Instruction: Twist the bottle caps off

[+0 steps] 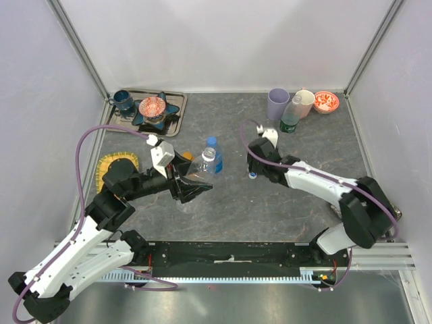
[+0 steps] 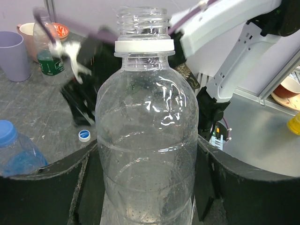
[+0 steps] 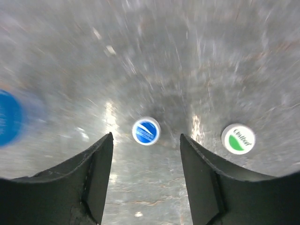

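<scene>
My left gripper (image 1: 197, 182) is shut on a clear bottle (image 1: 204, 169), held tilted above the table. In the left wrist view this bottle (image 2: 147, 122) fills the space between the jaws of the gripper (image 2: 147, 145); its threaded neck is open, with only a white ring (image 2: 144, 46) left. My right gripper (image 1: 254, 169) is open and empty over a blue-and-white cap (image 3: 146, 131) lying on the table, between the fingertips of the gripper (image 3: 146, 137). A green-and-white cap (image 3: 238, 138) lies to its right. A blue-tinted bottle (image 1: 213, 147) with a blue cap stands behind the held bottle.
A clear bottle with a green label (image 1: 290, 116) stands at the back right beside a lilac cup (image 1: 277, 102), a beige cup (image 1: 306, 101) and a small patterned bowl (image 1: 327, 101). A dark tray (image 1: 177, 101) with dishes is at the back left. A yellow mat (image 1: 108, 163) lies by the left arm.
</scene>
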Robot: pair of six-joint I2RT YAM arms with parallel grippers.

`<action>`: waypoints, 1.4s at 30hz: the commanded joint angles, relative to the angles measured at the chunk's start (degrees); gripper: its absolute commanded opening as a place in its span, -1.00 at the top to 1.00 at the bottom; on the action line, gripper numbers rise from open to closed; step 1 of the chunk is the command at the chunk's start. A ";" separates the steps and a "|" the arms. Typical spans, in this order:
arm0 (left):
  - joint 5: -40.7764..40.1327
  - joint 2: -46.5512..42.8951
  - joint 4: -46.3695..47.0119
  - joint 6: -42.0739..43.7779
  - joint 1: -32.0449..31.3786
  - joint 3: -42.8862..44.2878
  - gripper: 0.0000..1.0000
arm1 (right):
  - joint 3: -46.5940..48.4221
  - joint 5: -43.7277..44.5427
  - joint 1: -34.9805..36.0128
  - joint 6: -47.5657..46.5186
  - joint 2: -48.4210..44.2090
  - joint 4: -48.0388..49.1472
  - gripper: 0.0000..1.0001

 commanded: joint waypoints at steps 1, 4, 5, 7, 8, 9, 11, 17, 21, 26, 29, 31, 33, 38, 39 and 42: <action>-0.68 0.91 1.47 2.25 0.19 1.18 0.18 | 17.64 8.51 -0.38 -3.62 -8.20 -10.10 -0.34; -0.50 2.05 1.82 2.60 0.19 1.71 0.17 | 24.44 11.78 -0.29 -5.56 -12.85 -14.70 -0.37; -0.33 2.32 1.91 2.69 0.19 1.80 0.17 | 25.24 11.10 -0.29 -6.27 -16.18 -14.80 -0.39; 0.11 3.72 2.35 3.30 0.19 2.23 0.16 | 25.78 6.03 -0.38 -7.59 -20.14 -12.44 -0.43; 1.07 4.34 2.44 3.65 0.19 2.41 0.15 | 25.34 -2.27 -0.38 -8.38 -24.17 -10.60 -0.46; 1.69 5.04 2.70 4.35 0.19 2.85 0.14 | 24.82 -7.67 -0.30 -8.38 -25.95 -6.66 -0.49; 3.45 7.32 2.79 5.06 0.19 3.90 0.14 | 23.58 -16.55 -0.29 -5.85 -29.56 -3.39 -0.60; 8.37 12.95 3.32 4.98 0.11 6.80 0.13 | 25.25 -41.01 -0.29 0.75 -28.17 2.16 -0.84; 9.08 15.94 4.02 4.19 0.02 8.83 0.13 | 26.13 -43.49 0.49 -0.38 -26.14 0.85 -0.91; 9.08 17.61 5.07 3.83 -0.07 10.14 0.12 | 26.04 -43.93 2.16 -1.88 -24.38 -0.47 -0.90; 8.90 18.67 5.25 3.74 -0.07 10.85 0.12 | 25.96 -43.67 2.87 -2.67 -23.68 -0.91 -0.88; 8.38 19.20 5.25 3.75 -0.07 11.20 0.12 | 25.78 -43.58 2.96 -3.02 -23.59 -1.35 -0.86; 7.76 19.46 5.52 3.75 -0.07 11.55 0.12 | 25.78 -43.58 3.13 -3.46 -23.50 -1.70 -0.82; 6.26 20.16 5.78 3.22 -0.07 11.82 0.11 | 24.90 -43.32 3.48 -3.81 -23.06 -2.05 -0.65; 6.35 20.25 7.17 3.04 -0.07 11.90 0.11 | 24.73 -43.23 3.48 -3.90 -23.06 -2.05 -0.61; 6.88 20.60 7.63 2.69 -0.16 12.17 0.10 | 24.20 -43.05 3.48 -3.81 -22.98 -1.88 -0.46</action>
